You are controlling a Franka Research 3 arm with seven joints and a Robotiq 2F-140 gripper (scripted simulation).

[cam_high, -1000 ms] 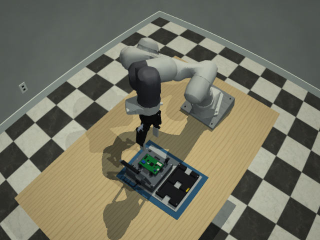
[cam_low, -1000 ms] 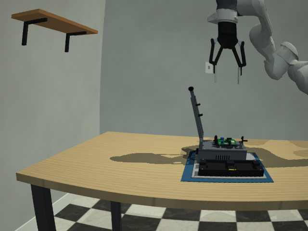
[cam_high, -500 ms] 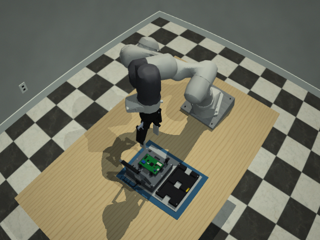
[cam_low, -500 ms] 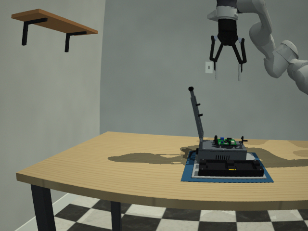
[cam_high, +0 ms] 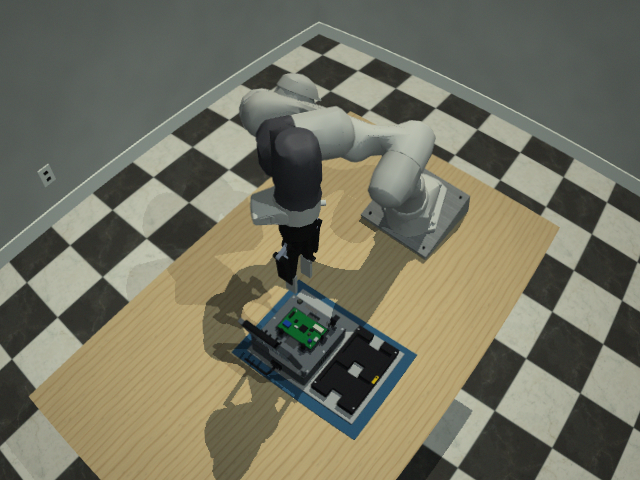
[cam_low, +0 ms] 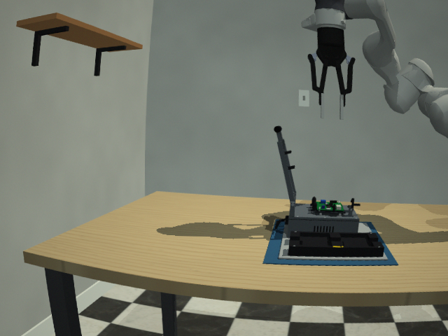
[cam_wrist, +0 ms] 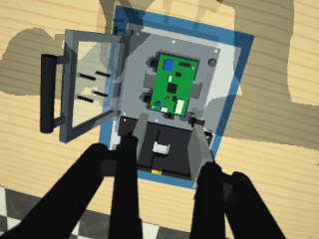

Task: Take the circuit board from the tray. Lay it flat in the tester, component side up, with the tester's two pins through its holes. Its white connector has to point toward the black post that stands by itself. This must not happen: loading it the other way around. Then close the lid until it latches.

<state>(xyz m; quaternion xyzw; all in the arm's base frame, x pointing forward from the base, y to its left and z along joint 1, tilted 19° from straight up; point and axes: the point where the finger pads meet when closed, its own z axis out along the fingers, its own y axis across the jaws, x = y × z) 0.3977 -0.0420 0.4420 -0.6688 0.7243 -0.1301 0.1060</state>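
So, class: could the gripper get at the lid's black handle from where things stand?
Probably yes: the gripper holds nothing, and the black handle stands raised, with nothing visible blocking it.

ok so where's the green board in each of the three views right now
Top: the board is a bit below centre, up and left of the black tray.
Exterior: right of centre, in the lower half, seen almost edge-on above the tray.
Wrist: upper middle, just right of centre, above the tray.
Shared landmark: the yellow mark on the tray.
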